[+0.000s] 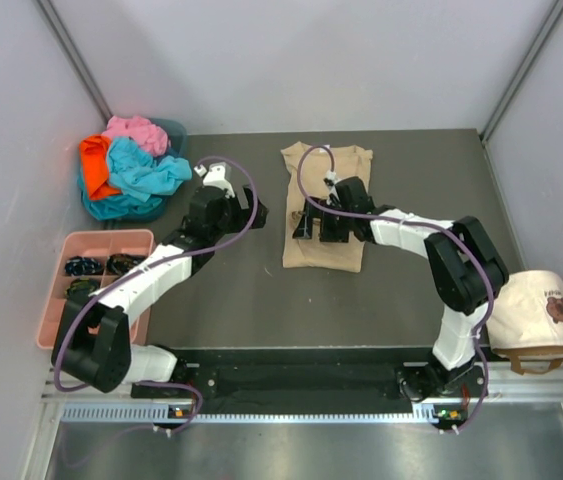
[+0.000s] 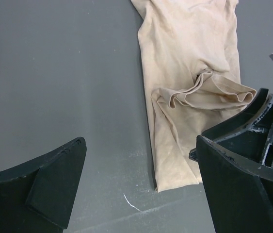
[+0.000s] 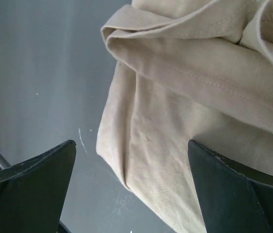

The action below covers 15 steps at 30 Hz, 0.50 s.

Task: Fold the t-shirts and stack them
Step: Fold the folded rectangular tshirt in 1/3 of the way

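The tan t-shirt (image 1: 329, 255) lies flat mid-table, folded narrow lengthwise, with a bunched fold (image 2: 209, 92) near its middle. My right gripper (image 1: 311, 228) hovers low over its left edge, jaws wide open, with cloth between them (image 3: 131, 145) but not gripped. My left gripper (image 1: 253, 213) is open and empty over bare table just left of the shirt (image 2: 140, 145). The shirt's near corner (image 2: 175, 179) sits beside its right finger. The turquoise (image 1: 146, 172), orange (image 1: 94, 165) and pink (image 1: 136, 133) shirts lie heaped at the back left.
The heap sits in a teal bin (image 1: 173, 130) against the left wall. A pink compartment tray (image 1: 61, 300) with small dark items stands front left. A cream bag (image 1: 539, 312) rests at the right edge. Grey walls close in three sides.
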Motion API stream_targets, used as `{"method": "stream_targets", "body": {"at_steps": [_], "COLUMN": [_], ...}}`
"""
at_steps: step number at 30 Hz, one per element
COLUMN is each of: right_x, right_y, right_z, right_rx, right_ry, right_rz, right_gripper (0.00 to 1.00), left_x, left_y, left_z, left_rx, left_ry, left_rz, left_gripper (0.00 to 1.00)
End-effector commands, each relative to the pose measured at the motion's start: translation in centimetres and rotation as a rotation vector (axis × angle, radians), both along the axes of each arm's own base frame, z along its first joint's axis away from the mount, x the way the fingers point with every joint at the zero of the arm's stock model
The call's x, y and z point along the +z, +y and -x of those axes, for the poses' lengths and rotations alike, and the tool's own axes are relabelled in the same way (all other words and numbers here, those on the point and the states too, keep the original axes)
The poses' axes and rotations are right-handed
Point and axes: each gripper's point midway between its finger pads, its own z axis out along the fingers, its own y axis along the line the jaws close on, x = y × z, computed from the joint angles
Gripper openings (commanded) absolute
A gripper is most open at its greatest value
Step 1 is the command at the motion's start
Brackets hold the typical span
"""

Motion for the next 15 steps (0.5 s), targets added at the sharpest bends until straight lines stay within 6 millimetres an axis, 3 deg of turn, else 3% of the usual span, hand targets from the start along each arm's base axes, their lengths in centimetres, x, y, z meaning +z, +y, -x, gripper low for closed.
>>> {"method": "stream_targets", "body": {"at_steps": [1, 15], "right_x": [3.0, 1.4], "right_y": [1.6, 1.7], "right_z": [-2.7, -4.4], "right_rx": [0.009, -0.008], "right_ry": [-0.109, -0.097], "right_rz": [-0.057, -0.001], "right_gripper": [0.98, 0.98], "left_x": [0.1, -0.8], "left_y": [0.0, 0.3], "left_z": [-0.2, -0.4], "left_rx": [0.008, 0.027], "left_ry": [-0.014, 0.012], "left_rz": [0.005, -0.011], "left_gripper": [0.99, 0.99]}}
